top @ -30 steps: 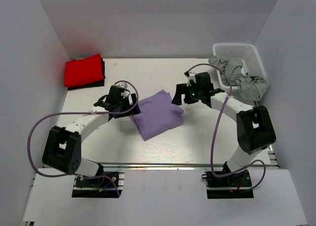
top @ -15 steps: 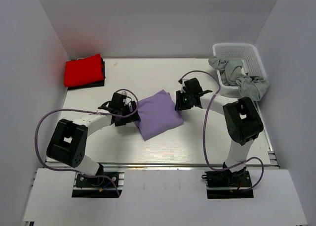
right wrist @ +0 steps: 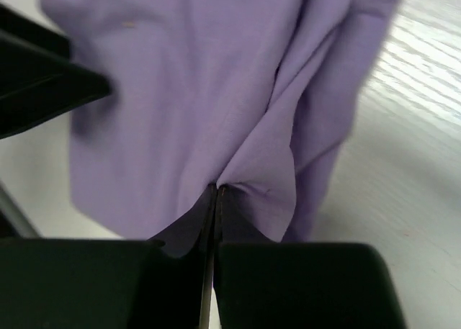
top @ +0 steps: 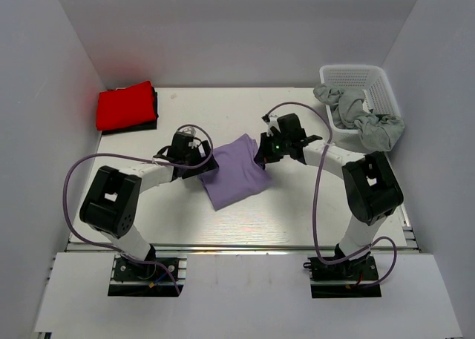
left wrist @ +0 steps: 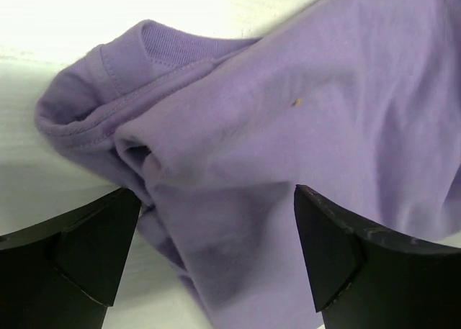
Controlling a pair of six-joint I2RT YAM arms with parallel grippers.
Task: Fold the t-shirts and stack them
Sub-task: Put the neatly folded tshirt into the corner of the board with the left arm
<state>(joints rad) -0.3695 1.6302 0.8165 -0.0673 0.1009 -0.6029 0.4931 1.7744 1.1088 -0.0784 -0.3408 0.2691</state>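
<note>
Seen from above: a table (top: 223, 113), walled behind and on both sides. The two arms are bolted at its near edge, one left, one right.

The middle t-shirt (top: 236, 172) lies folded at the table's centre, between the two arms. The left gripper (top: 200, 163) sits at its left edge, fingers spread with the cloth's edge between them. The right gripper (top: 261, 152) is at its far right corner, fabric pinched between its fingers.

The corner t-shirt (top: 125, 105) lies folded in the far left corner, well apart from the middle one.

A basket (top: 349, 70) stands in the far right corner. A crumpled garment (top: 367, 124) hangs over its near rim, partly inside and partly outside.
</note>
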